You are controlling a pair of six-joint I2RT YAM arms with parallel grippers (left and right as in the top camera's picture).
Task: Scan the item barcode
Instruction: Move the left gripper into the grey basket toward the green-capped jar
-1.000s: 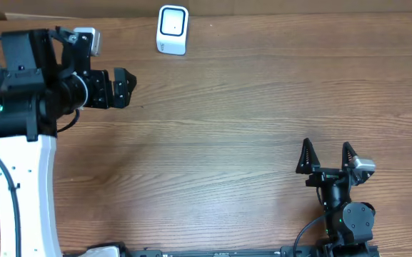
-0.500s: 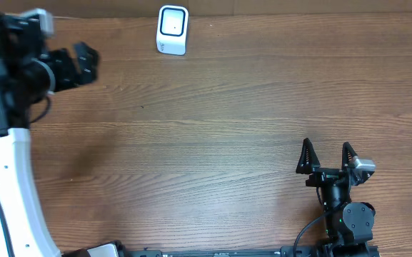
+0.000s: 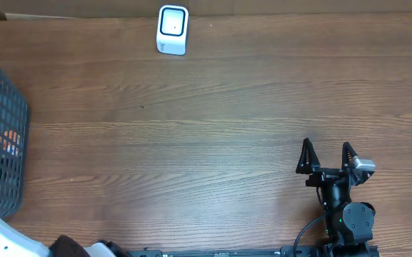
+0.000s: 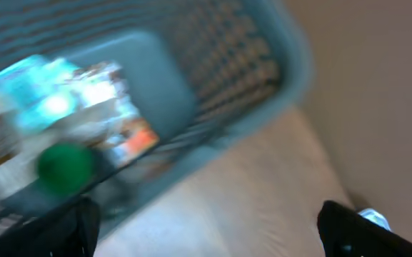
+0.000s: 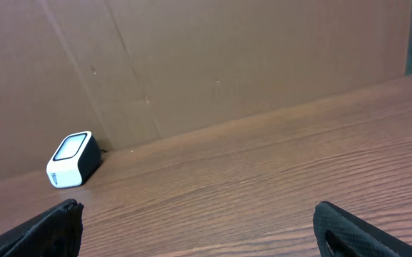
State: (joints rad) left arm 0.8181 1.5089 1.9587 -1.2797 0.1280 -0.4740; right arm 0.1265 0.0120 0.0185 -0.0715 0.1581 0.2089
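No item has been picked yet: the items [image 4: 70,107] are seen heaped in the basket [image 3: 9,128] at the left edge of the overhead view, well apart from the scanner [image 3: 172,29], which stands at the top of that view on the worktop [image 3: 213,128]. The left hand [image 4: 206,214] is shown released, its fingers spread to the lower corners of its own view with nothing between them, and it is aimed at the basket from outside the rim. The right hand [image 3: 326,153] is likewise released and empty, parked at the lower right. The wrist view is badly smeared, so the packages and a green thing [image 4: 64,168] among them cannot be told apart cleanly. A misjudged reach is therefore the main risk. A finger could be caught on the mesh wall or rim, and the basket could be dragged or tipped. Two crowded packages could be pinched together, or one gripped by a loose corner and dropped on the long carry to the scanner. No barcode can be made out, so an item could be presented with the wrong face to the window and no read obtained.
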